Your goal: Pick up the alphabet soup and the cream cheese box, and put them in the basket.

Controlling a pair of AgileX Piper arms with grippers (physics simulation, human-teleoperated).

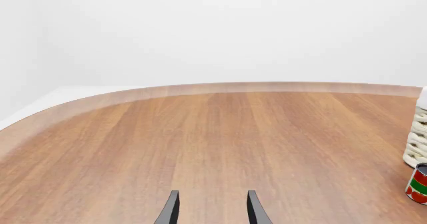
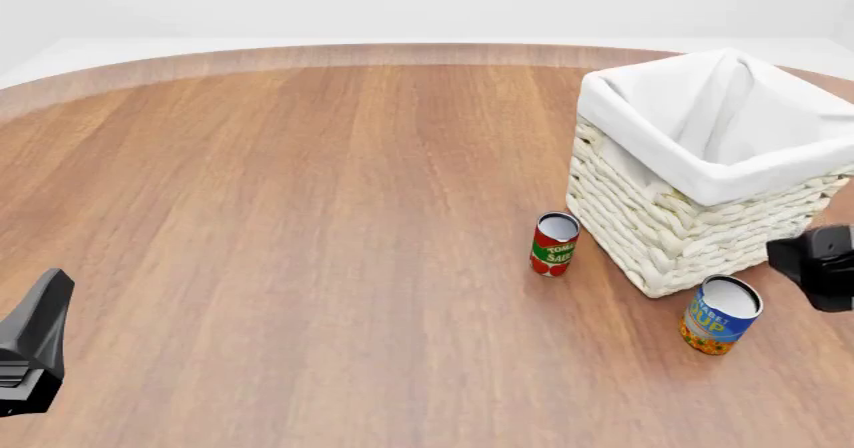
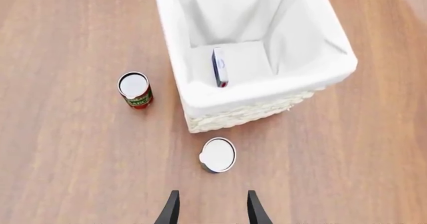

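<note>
The alphabet soup can (image 2: 721, 315), blue and yellow-orange with a silvery top, stands upright on the table just in front of the basket (image 2: 641, 218). In the right wrist view the can (image 3: 218, 155) is close ahead of my open, empty right gripper (image 3: 210, 209). The cream cheese box (image 3: 219, 67) lies on its edge inside the basket (image 3: 267, 91), on the white lining. It is hidden in the front view. My left gripper (image 1: 210, 209) is open and empty over bare table far to the left.
A red and green tomato sauce can (image 2: 554, 245) stands left of the basket; it also shows in the right wrist view (image 3: 135, 89) and the left wrist view (image 1: 418, 184). The table's curved far edge (image 1: 220, 88) lies ahead of the left gripper.
</note>
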